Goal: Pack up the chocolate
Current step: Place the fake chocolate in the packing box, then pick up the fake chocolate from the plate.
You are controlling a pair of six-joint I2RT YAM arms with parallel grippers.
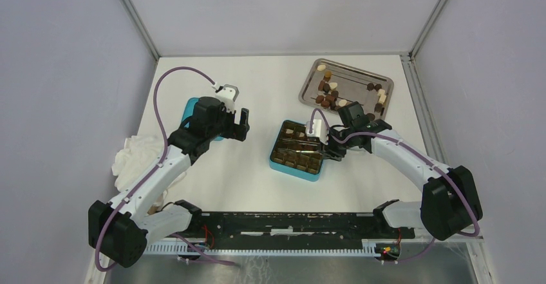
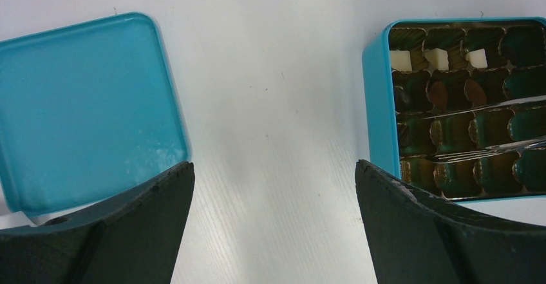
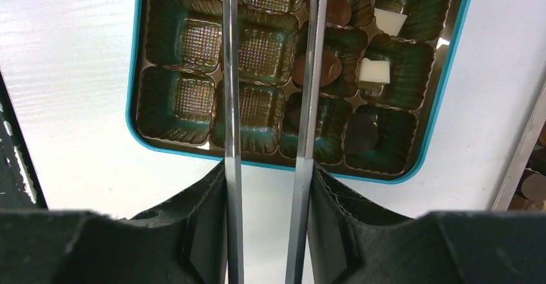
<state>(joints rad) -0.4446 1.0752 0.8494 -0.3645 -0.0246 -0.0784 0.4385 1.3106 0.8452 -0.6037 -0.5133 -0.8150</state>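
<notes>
The right pincer [image 3: 267, 181] is clamped on long metal tweezers [image 3: 230, 71], whose two arms run forward over a square teal box [image 3: 131, 71] with a brown gridded insert. Toward the back of the box, a few bite-sized chocolates [image 3: 375, 71], cream-white and brown, sit in the cells. Farther off, to its right, more lie on a rectangular metal tray [image 1: 351, 73]. The left pincer [image 2: 273, 174] hangs with jaws wide apart above the white table [image 2: 270, 71], a teal lid [image 2: 84, 104] to its left, the box to its right.
</notes>
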